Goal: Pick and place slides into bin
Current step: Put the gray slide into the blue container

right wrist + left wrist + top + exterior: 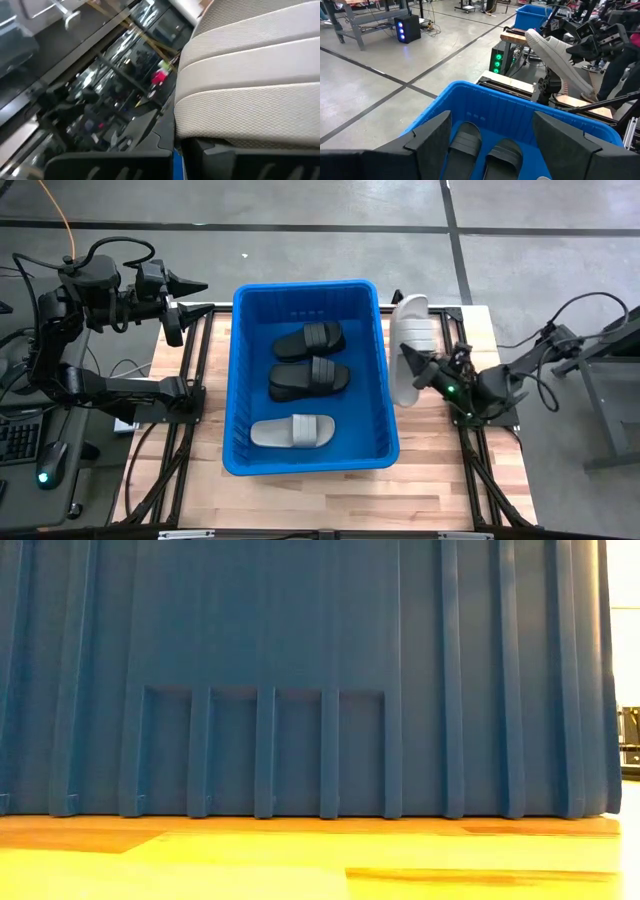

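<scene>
A wooden table (300, 490) on grey floor (300, 200), keyboard (18, 442) and mouse (50, 463) beside it

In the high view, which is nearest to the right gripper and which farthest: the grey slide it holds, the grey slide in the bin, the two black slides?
From the right gripper:
1. Held grey slide, outside the bin's right rim.
2. Lower black slide, bin centre.
3. Upper black slide; grey slide inside is farthest.

bin (238, 380): bright blue, ribbed walls
two slides in bin (310, 376): black
third slide in bin (293, 431): light grey
slide outside bin (410, 340): light grey, finely textured strap
table (445, 480): light wood planks
</scene>
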